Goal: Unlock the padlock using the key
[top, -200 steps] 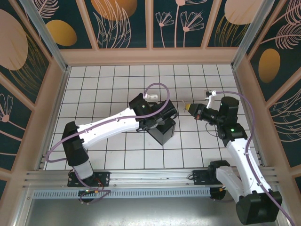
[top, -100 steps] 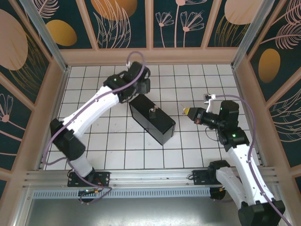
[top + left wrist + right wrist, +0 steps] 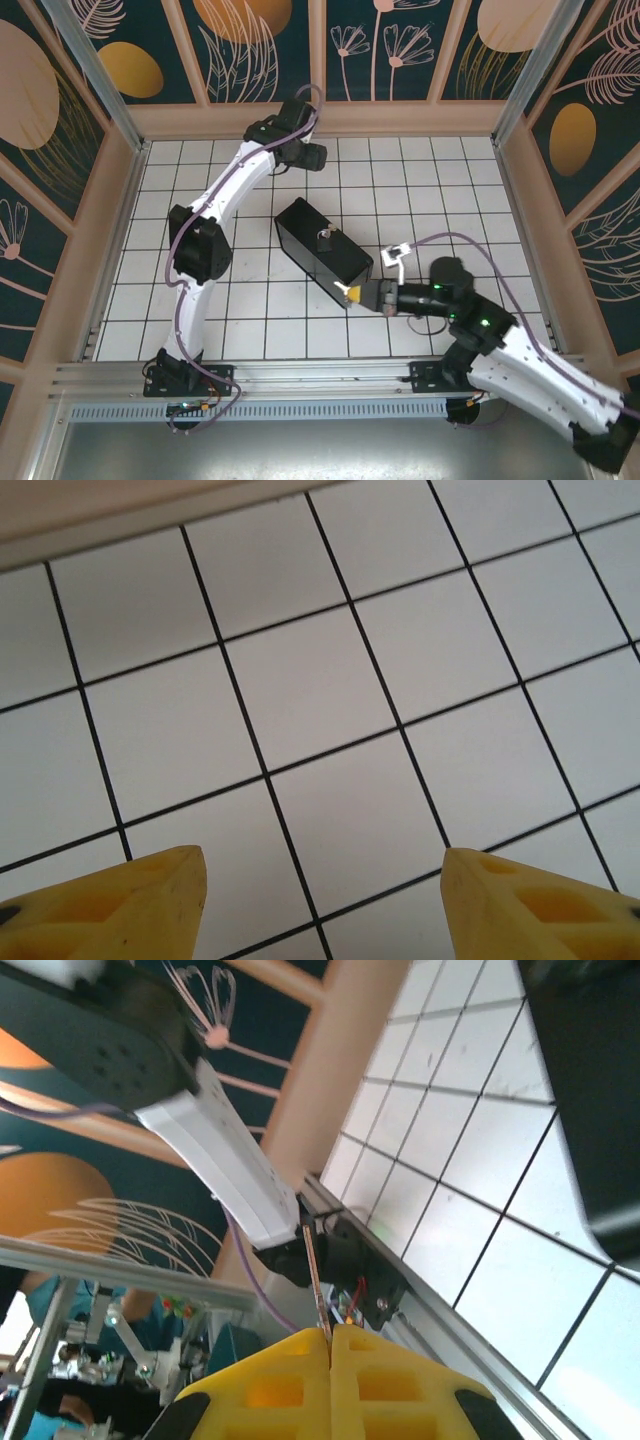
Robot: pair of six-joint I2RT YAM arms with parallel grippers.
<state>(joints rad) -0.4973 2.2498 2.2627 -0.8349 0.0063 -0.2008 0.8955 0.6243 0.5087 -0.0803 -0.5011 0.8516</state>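
The small silvery padlock (image 3: 323, 237) stands on top of the dark box (image 3: 322, 252) in the middle of the tiled floor. My right gripper (image 3: 351, 293) is at the box's near right corner, apart from the padlock. In the right wrist view its yellow jaws (image 3: 331, 1335) are shut on the key (image 3: 315, 1275), whose thin brownish shaft sticks out beyond the fingertips. A blurred dark edge of the box (image 3: 590, 1110) fills that view's upper right. My left gripper (image 3: 316, 156) is far back by the rear wall, fingers (image 3: 150, 900) wide apart over bare tiles, holding nothing.
Wooden walls with painted panels enclose the white tiled floor (image 3: 250, 300) on three sides. A metal rail (image 3: 300, 375) runs along the near edge by the arm bases. The left arm's white links (image 3: 215, 210) stretch along the left half of the floor.
The left arm has moved away from the box and swung to the back wall. The right arm has carried the key from right of the box down to its near right corner.
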